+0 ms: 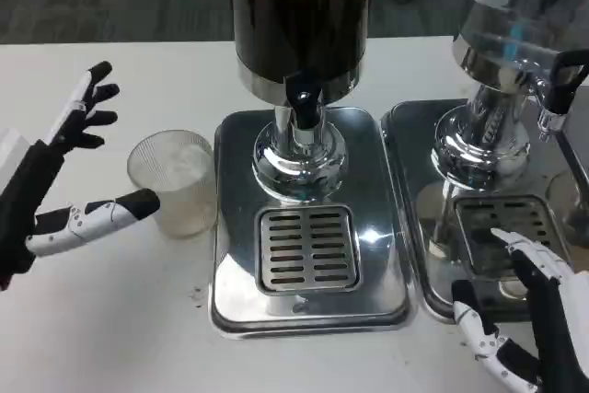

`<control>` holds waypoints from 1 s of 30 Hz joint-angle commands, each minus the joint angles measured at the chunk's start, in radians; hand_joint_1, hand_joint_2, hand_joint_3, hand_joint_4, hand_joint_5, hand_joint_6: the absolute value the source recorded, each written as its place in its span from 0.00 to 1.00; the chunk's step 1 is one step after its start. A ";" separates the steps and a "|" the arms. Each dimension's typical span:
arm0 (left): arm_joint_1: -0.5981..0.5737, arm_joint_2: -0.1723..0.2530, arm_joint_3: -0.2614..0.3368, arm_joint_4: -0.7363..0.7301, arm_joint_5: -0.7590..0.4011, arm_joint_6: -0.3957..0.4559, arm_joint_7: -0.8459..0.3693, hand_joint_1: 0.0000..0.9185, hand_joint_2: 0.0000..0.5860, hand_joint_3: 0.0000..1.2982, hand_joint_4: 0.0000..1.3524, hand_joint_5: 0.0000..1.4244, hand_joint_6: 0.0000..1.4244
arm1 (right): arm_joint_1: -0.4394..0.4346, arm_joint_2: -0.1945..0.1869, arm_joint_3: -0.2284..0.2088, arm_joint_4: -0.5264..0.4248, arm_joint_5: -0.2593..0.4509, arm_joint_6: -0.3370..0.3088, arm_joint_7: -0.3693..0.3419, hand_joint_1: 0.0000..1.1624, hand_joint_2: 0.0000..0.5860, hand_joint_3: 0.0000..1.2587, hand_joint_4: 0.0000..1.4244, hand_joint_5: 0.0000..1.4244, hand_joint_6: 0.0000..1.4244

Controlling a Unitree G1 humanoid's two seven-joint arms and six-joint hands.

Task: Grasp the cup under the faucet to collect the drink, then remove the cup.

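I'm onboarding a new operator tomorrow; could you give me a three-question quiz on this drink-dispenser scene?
1. True or false: the clear ribbed plastic cup stands on the slotted steel drip grate.
2. Which hand is nearest the cup: A) left hand B) right hand?
3. Fill in: the black faucet of the dark-filled drink dispenser hangs above the ____.

Key: 1 false, the cup stands on the white table left of the tray; 2 A; 3 grate.
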 commanded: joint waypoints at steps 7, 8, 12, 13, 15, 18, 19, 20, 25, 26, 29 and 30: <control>-0.118 -0.003 -0.061 0.152 0.000 0.007 -0.076 0.19 0.02 0.00 0.00 0.07 0.19 | 0.007 -0.004 -0.004 0.000 0.000 -0.012 -0.018 0.38 0.71 0.23 0.15 0.13 0.21; -0.126 -0.003 -0.064 0.165 0.000 0.006 -0.080 0.19 0.02 0.00 0.00 0.07 0.19 | 0.007 -0.003 -0.003 0.000 0.000 -0.011 -0.018 0.38 0.71 0.23 0.15 0.13 0.21; -0.153 -0.002 -0.077 0.210 -0.005 -0.013 -0.096 0.19 0.01 0.00 0.00 0.06 0.18 | 0.010 -0.002 -0.002 0.000 -0.002 -0.010 -0.019 0.38 0.71 0.23 0.15 0.13 0.21; -0.157 -0.002 -0.080 0.217 -0.007 -0.016 -0.099 0.19 0.01 0.00 0.00 0.06 0.18 | 0.010 -0.002 -0.002 0.000 -0.002 -0.010 -0.019 0.38 0.71 0.23 0.15 0.13 0.21; -0.167 -0.004 -0.086 0.235 -0.010 -0.017 -0.110 0.19 0.01 0.00 0.00 0.06 0.18 | 0.011 -0.002 -0.002 0.000 -0.002 -0.010 -0.019 0.38 0.71 0.23 0.15 0.13 0.21; -0.180 -0.004 -0.094 0.260 -0.005 -0.018 -0.118 0.19 0.01 0.00 0.00 0.06 0.18 | 0.011 -0.002 -0.002 0.001 -0.001 -0.011 -0.018 0.38 0.71 0.23 0.15 0.13 0.22; -0.184 -0.005 -0.096 0.266 -0.003 -0.019 -0.120 0.19 0.01 0.00 0.00 0.06 0.18 | 0.011 -0.002 -0.002 0.001 -0.001 -0.011 -0.018 0.38 0.71 0.23 0.15 0.13 0.22; -0.187 -0.005 -0.099 0.273 -0.001 -0.019 -0.121 0.19 0.01 0.00 0.00 0.06 0.18 | 0.011 -0.002 -0.001 0.001 -0.001 -0.011 -0.017 0.38 0.71 0.23 0.15 0.13 0.22; -0.200 -0.005 -0.116 0.298 0.002 -0.021 -0.121 0.19 0.01 0.00 0.00 0.06 0.18 | 0.010 -0.002 0.000 0.000 -0.001 -0.009 -0.015 0.38 0.71 0.23 0.15 0.13 0.22; -0.203 -0.005 -0.119 0.303 0.003 -0.021 -0.123 0.19 0.01 0.00 0.00 0.06 0.18 | 0.011 -0.001 0.000 -0.001 -0.001 -0.009 -0.015 0.38 0.71 0.23 0.15 0.13 0.22; -0.211 -0.006 -0.128 0.314 0.004 -0.024 -0.129 0.20 0.01 0.00 0.00 0.06 0.18 | 0.012 -0.001 0.001 0.000 -0.001 -0.009 -0.016 0.38 0.71 0.23 0.15 0.14 0.22; -0.212 -0.005 -0.130 0.316 0.006 -0.024 -0.129 0.20 0.01 0.00 0.00 0.06 0.18 | 0.013 0.000 0.001 -0.001 -0.001 -0.009 -0.016 0.38 0.71 0.23 0.15 0.14 0.22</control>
